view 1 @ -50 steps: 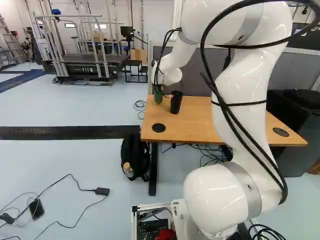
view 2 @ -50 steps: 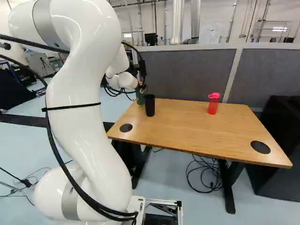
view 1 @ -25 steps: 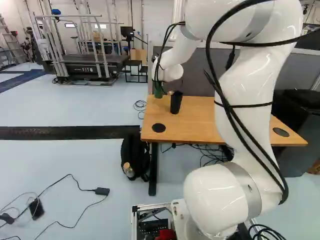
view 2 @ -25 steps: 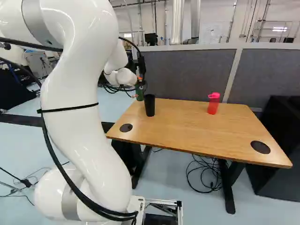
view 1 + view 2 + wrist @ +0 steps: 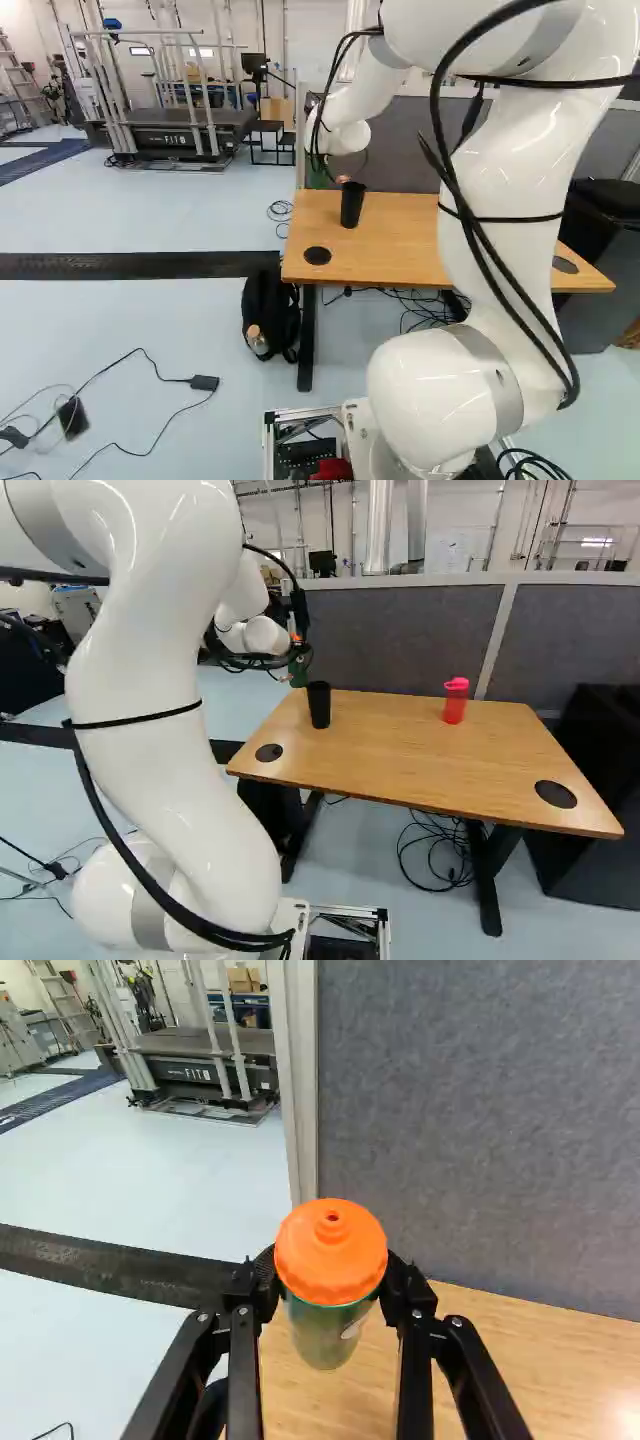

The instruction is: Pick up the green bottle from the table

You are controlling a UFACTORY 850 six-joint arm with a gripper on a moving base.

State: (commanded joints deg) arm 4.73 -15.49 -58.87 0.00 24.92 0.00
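In the right base view my gripper (image 5: pixel 300 654) is at the table's far left corner, partly hidden by cables and the wrist. It holds the green bottle (image 5: pixel 298 671) upright, with the bottle's base raised off the wooden table (image 5: pixel 400 750). Seen from the wrist, both fingers of the gripper (image 5: pixel 333 1290) press the green bottle (image 5: pixel 324 1338) from two sides, just under its orange lid (image 5: pixel 331 1250). Much of the bottle is hidden behind my wrist in the left base view.
A black cup (image 5: pixel 319 705) stands close beside the bottle, and a red bottle (image 5: pixel 455 703) farther along the table. Behind the table runs a grey partition (image 5: pixel 400 635). A black backpack (image 5: pixel 270 315) and cables lie on the floor.
My arm has lifted and drawn back a little, and the green bottle has risen from the table with the gripper. The base, black cup and red bottle have stayed put.
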